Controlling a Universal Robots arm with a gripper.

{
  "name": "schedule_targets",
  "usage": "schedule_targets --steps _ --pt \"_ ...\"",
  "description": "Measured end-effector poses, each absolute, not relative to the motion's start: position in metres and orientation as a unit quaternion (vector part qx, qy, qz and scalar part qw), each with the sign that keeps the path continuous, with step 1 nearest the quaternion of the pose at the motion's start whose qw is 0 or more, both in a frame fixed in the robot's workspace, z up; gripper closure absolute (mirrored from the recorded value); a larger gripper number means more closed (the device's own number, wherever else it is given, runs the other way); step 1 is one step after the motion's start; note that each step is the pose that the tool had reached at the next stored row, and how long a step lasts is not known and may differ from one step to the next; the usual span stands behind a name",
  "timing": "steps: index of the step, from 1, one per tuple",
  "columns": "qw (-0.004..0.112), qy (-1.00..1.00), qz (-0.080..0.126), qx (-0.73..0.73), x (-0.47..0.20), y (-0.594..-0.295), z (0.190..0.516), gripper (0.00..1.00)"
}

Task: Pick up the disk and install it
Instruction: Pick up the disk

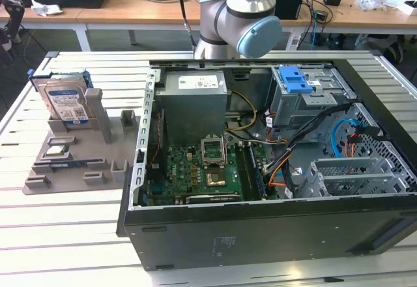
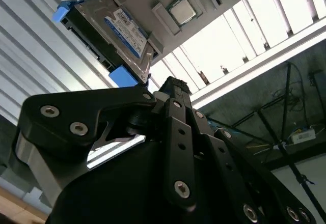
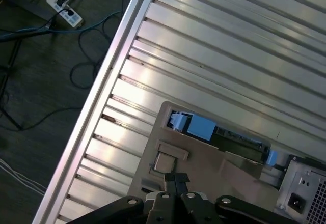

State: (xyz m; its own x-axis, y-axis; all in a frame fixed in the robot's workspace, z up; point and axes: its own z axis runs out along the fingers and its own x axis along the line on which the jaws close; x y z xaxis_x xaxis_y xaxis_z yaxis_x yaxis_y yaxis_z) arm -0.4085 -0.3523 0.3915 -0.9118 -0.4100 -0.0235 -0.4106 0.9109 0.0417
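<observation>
Workshop setting: a slatted aluminium table (image 1: 78, 235), with wooden benches and cabling behind it and a white power strip (image 3: 65, 10) on the dark floor off the table's edge.

Item 1. Open black-and-grey desktop computer case (image 1: 260, 218), lying on its side across the table's middle and towards the exterior view's right. It held a green motherboard (image 1: 195, 176), a big grey power-supply box (image 1: 194, 101) and a grey metal drive cage topped by a blue plastic latch (image 1: 293, 78).

Item 2. Grey moulded plastic parts holder (image 1: 98, 149), near the table's edge at the exterior view's left, just beside the case. A small square silver processor chip (image 2: 182, 11) lay in one shallow recess.

Item 3. Flat rectangular silver-metal disk (image 1: 65, 101), with a white-and-blue label and a blue plastic carrier frame around its edges. It stood upright on edge in a slot at the holder's back corner, on the exterior view's left. It was not lifted and not in the case.

Item 4. Black two-finger gripper (image 3: 176, 179) on the grey robot arm (image 1: 241, 13). Its fingers were drawn together with nothing between them. It pointed toward the holder, apart from the disk.

Status: judged as the approach stage of the pick-up, with nothing grasped. A grasp would call for the fingers to part wider than the disk's thickness. They would then need to close on its flat faces above the slot walls, and a straight lift would let the carrier frame clear the holder.
</observation>
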Motion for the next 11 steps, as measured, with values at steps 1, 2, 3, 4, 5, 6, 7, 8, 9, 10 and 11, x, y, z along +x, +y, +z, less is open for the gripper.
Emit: schedule_targets --steps 1,2,3,4,5,6,7,8,9,10,11 --pt "0.007 0.976 0.023 -0.215 -0.4085 -0.3523 0.3915 0.89" --pt "0.007 0.975 0.023 -0.221 -0.4085 -0.3523 0.3915 0.89" --pt "0.007 0.973 0.023 -0.230 -0.4085 -0.3523 0.3915 0.89" --pt "0.007 0.971 0.023 -0.236 -0.4085 -0.3523 0.3915 0.89" --pt "0.006 0.970 0.023 -0.242 -0.4085 -0.3523 0.3915 0.89" --pt "0.006 0.969 0.023 -0.247 -0.4085 -0.3523 0.3915 0.89" --pt "0.006 0.967 0.023 -0.252 -0.4085 -0.3523 0.3915 0.89" --pt "0.006 0.966 0.023 -0.257 -0.4085 -0.3523 0.3915 0.89" --pt "0.006 0.965 0.023 -0.262 -0.4085 -0.3523 0.3915 0.89" --pt "0.006 0.962 0.023 -0.272 -0.4085 -0.3523 0.3915 0.89" --pt "0.006 0.960 0.023 -0.277 -0.4085 -0.3523 0.3915 0.89"
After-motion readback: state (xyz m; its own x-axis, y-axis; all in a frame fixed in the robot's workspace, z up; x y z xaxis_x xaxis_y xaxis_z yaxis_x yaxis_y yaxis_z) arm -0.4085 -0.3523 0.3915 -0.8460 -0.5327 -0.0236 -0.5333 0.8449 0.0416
